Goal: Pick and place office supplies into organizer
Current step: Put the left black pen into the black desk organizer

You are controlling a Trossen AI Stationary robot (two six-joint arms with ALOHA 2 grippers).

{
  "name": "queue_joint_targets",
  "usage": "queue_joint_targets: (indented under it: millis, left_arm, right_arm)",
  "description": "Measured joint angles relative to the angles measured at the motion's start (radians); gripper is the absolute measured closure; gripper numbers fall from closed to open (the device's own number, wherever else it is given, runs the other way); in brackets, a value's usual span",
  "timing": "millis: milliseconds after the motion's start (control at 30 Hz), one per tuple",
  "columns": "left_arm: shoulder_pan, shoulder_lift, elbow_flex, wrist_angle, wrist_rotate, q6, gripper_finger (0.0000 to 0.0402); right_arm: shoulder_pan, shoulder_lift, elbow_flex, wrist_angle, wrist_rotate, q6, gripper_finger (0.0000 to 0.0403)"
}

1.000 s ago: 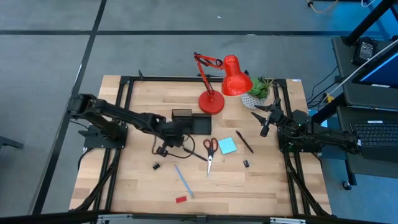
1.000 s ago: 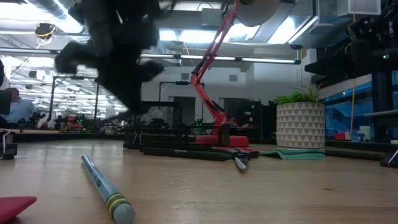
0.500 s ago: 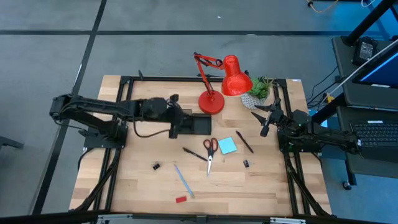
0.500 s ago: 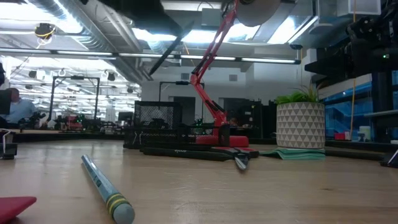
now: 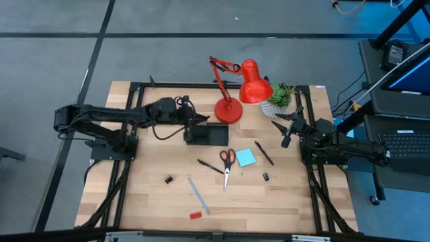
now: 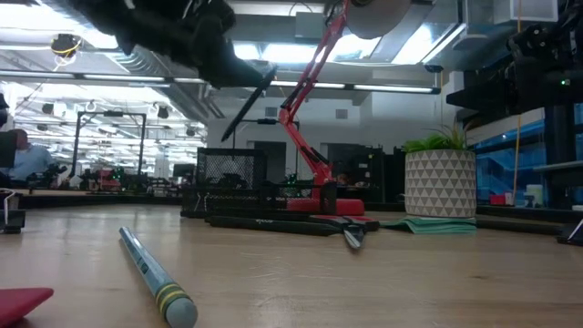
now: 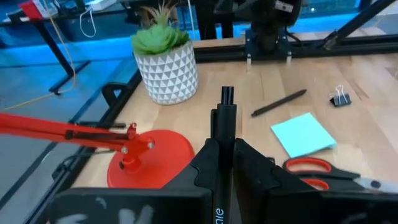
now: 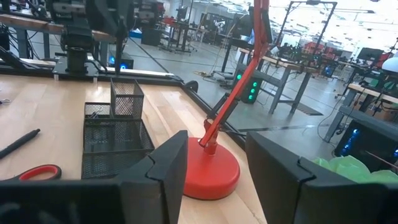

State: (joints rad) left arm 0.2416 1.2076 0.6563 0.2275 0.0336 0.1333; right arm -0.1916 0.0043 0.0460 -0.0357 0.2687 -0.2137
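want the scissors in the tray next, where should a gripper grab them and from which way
Grip the scissors from straight above, fingers across the narrow shank just below the red handles. They lie flat on the table, blades closed and pointing away from the organizer, so only a top-down approach fits. The sticky pad sits close beside the handles; closing at the shank would probably avoid it.

left gripper point(image 5: 190, 120): we have pulled it back from the open tabletop in front of the organizer point(image 5: 207, 134) to the organizer's left end | black pen point(image 7: 224, 134): now clamped in that gripper, lifted, slanting above the organizer | left arm: folded back toward the tabletop's far-left side
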Motion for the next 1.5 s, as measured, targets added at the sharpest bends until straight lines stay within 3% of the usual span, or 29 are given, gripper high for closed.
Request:
queue_joint_targets:
  millis: [567, 1067, 1500]
  left_arm:
    - [0.037, 0.003, -0.218, 0.277, -0.050, -0.023, 0.0375]
    - [0.050, 0.004, -0.293, 0.347, -0.049, -0.067, 0.0375]
    - [0.048, 0.198, -0.293, 0.491, -0.049, -0.068, 0.0375]
  right_arm:
    - [0.000, 0.000, 0.000, -0.003, 0.000, 0.003, 0.0237]
    - [0.000, 0.000, 0.000, -0.003, 0.000, 0.001, 0.0237]
    - [0.000, 0.000, 0.000, -0.003, 0.000, 0.000, 0.0237]
